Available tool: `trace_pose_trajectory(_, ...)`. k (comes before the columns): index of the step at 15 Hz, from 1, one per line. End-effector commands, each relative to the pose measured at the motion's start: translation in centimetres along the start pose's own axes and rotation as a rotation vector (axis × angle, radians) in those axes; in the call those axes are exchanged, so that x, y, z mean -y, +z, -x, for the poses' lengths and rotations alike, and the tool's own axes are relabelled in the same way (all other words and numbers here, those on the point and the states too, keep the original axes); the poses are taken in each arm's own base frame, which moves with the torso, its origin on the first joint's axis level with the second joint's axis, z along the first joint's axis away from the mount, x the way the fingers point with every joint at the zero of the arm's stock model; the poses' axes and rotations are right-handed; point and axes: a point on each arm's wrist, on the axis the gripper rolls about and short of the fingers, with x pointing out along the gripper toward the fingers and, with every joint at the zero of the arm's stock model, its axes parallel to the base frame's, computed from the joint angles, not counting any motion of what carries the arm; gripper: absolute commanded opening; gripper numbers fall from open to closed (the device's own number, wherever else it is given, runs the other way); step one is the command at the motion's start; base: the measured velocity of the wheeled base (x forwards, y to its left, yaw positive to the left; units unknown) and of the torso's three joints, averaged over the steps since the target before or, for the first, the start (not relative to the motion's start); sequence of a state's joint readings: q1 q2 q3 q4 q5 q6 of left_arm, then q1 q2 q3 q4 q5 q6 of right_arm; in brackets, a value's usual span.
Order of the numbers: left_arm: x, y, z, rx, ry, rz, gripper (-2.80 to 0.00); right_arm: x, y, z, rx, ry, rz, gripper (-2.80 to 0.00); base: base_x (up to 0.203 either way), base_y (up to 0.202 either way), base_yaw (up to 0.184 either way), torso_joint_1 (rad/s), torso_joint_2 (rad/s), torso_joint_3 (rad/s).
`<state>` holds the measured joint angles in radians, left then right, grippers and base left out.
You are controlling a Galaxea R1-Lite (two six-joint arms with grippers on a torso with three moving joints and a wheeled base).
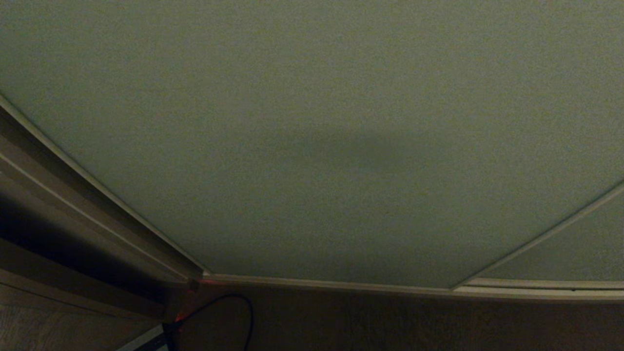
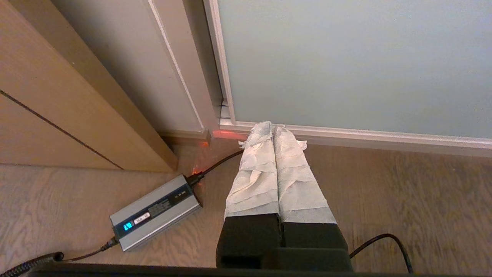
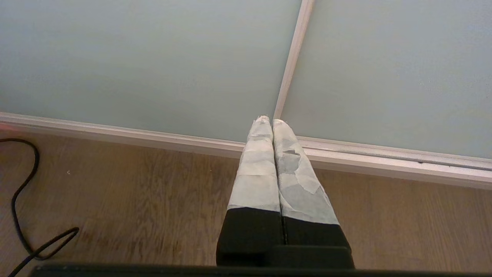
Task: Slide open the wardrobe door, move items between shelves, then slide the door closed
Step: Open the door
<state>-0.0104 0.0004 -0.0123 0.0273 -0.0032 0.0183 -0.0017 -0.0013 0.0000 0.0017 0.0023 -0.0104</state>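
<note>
**Wardrobe door shut, both arms parked low**

Facing the sliding wardrobe door [image 1: 312, 146], a large pale grey-green panel filling almost the whole head view. Closed, with its thin pale frame meeting the wardrobe side on the left and overlapping a second panel [image 1: 575, 253] on the right. Standing on silver floor rails [image 1: 341, 283] that run along its bottom edge above the dark wood-grain floor [image 1: 390, 321]. No arm in the head view.

Left gripper [image 2: 273, 127] hanging above the floor, aimed toward the bottom left corner of the door, tips lined up with the rail in the wrist view. Fingers [image 2: 253, 173] wrapped in pale tape, pressed together, holding nothing. Small silver-grey power brick [image 2: 153, 211] lying flat on the floor near the gripper, blue light showing at one end, black cable [image 2: 219, 163] running from the other end toward the door corner. Beige wood-look panel [image 2: 57, 96] standing beside the wardrobe frame.

Right gripper [image 3: 272, 121] likewise above the floor, pointing at the seam where the two panels overlap. Fingers [image 3: 257, 173] taped, closed tight on each other, empty. Loop of black cable [image 3: 23, 192] on the floor off to the side.

No cushion or shelves visible with the door closed.
</note>
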Motion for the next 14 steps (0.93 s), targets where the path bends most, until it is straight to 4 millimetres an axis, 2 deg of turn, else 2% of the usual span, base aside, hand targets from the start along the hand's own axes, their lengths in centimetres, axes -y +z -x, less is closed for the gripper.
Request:
trace_pose_trajectory(1, 0.0, -0.01, 0.01, 0.002, 0.0, 0.0, -2.8, 0.0, -0.08, -0.03, -0.004, 0.001, 0.0, -2.8, 0.0, 0.0, 0.0, 0.0, 0.0, 0.0)
trace_pose_trajectory(14, 0.01, -0.05, -0.01, 0.003, -0.004, -0.034, -2.8, 0.0, -0.08, -0.03, -0.004, 0.001, 0.0, -2.8, 0.0, 0.0, 0.0, 0.0, 0.0, 0.0)
